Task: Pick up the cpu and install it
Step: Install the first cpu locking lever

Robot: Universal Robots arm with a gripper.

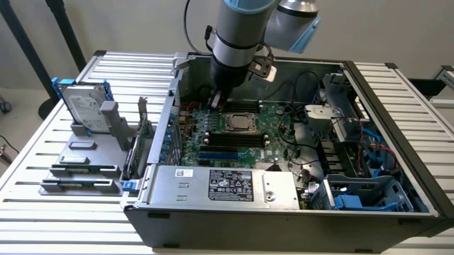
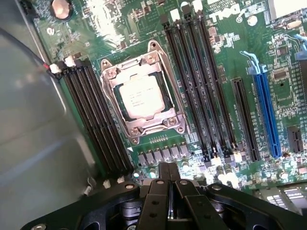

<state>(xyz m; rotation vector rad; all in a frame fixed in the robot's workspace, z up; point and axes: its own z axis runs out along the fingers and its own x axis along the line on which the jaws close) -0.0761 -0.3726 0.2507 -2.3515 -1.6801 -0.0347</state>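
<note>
Exterior view first: the robot arm (image 1: 237, 37) reaches down into an open computer case (image 1: 284, 223) that lies on a white slatted table (image 1: 42, 212). The gripper (image 1: 217, 99) hangs low over the green board (image 1: 241, 143), near the back wall of the case. Its two black fingers are pressed tight together, with nothing between them.

The cpu (image 1: 241, 121) sits flat in its socket in the middle of the board, with a shiny metal frame around it. It is just beside the gripper tip, a bit toward the front of the case and not touching it. Long black slots lie on the board in front of the socket. A grey power box (image 1: 223, 185) with a black label fills the front of the case.

On the exterior view's left, a silver hard drive (image 1: 82, 109) in a blue frame stands upright in a grey holder (image 1: 78, 175) on the table.

Wrist view looks straight down on the board. The cpu (image 2: 142, 97) shows its dull silver top inside the metal frame (image 2: 144, 96), which has screws at its corners. Black memory slots (image 2: 96, 120) run along both sides of it. A blue slot (image 2: 266, 115) lies farther off. The gripper (image 2: 169, 175) fingers meet in a thin line near a row of small grey blocks (image 2: 163, 154).
</note>
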